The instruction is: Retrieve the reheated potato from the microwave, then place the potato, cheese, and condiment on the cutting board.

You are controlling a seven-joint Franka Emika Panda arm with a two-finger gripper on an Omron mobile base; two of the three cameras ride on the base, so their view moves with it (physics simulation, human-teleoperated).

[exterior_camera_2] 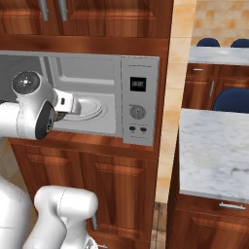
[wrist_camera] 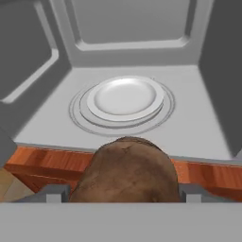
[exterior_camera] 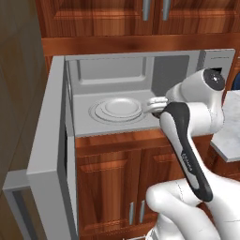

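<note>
The potato (wrist_camera: 126,170), brown and rough, sits between my gripper's (wrist_camera: 123,193) two fingertips, which are shut on its sides. The hand is at the front lip of the open microwave (exterior_camera: 126,70), just outside the cavity. A white turntable plate (wrist_camera: 125,98) lies bare inside. In the left base view my gripper (exterior_camera: 157,109) pokes out past the forearm at the cavity's right front. In the right base view it shows plainly to the right of the arm. The microwave door (exterior_camera: 47,154) is swung wide to the left. The cheese, condiment and cutting board are out of view.
The microwave's control panel (exterior_camera_2: 138,99) lies just right of the hand. Wooden cabinets (exterior_camera: 117,173) stand below and above. A marble counter (exterior_camera_2: 214,146) runs to the right, with blue chairs (exterior_camera_2: 233,99) behind it. A tall tiled wall (exterior_camera: 16,84) closes the left side.
</note>
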